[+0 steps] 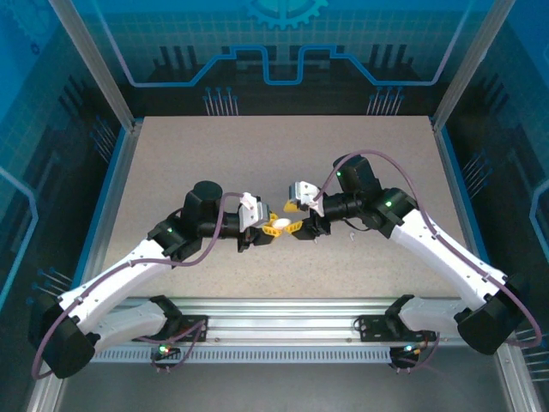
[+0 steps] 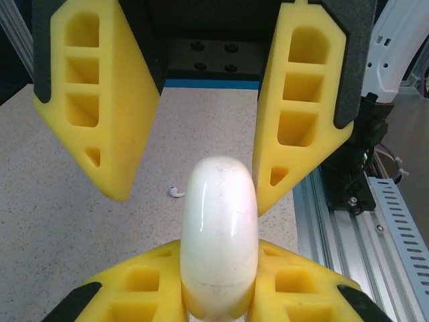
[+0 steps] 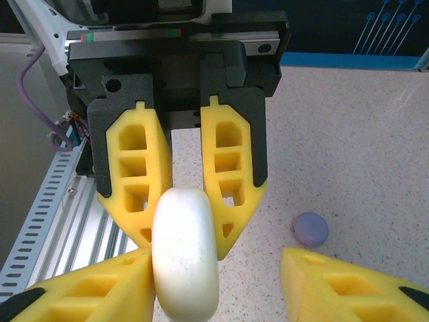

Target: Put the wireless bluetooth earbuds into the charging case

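Observation:
A white round charging case [image 2: 220,228] is held edge-on above the table, with my left gripper [image 2: 219,258] shut on its two flat faces. From the other side my right gripper [image 3: 214,268] stands open around the same case [image 3: 186,258]. Its left finger [image 3: 87,288] touches the case and its right finger [image 3: 348,285] stands well apart from it. From above, both grippers meet at the table's middle around the case [image 1: 284,225]. One white earbud [image 2: 175,192] lies on the table beyond the case. A pale purple disc-shaped case [image 3: 311,229] lies shut on the table.
The slotted aluminium rail [image 1: 283,322] runs along the near edge well in front of the grippers. Speckled tabletop [image 1: 283,154] stretches away to the far wall. Both arms [image 1: 129,275] [image 1: 446,249] reach inward from the near corners.

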Available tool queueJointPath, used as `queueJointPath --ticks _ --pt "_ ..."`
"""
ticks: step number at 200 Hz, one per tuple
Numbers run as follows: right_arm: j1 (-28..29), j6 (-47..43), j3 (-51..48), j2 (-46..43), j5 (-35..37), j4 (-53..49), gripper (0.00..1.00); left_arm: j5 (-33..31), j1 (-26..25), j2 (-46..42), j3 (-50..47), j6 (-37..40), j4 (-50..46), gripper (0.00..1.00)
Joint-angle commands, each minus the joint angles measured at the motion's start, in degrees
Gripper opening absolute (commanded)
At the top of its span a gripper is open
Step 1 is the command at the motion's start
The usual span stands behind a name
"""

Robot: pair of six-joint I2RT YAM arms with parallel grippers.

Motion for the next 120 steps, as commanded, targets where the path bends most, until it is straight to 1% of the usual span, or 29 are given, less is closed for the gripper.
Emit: queueJointPath --ticks 1,87,120 --pt "-1.4 1.3 1.7 0.1 1.0 2.0 0.51 2.4 -0.5 -1.2 -0.2 0.8 0.2 0.21" --pt "-2.8 5.2 1.5 -0.1 5.6 7.5 0.5 2.5 -1.2 -1.4 0.1 1.8 -0.9 0.2" --pt "-3.1 5.7 1.7 -0.2 6.3 8.6 0.5 2.4 -1.3 -1.7 -0.1 1.9 -0.8 0.2"
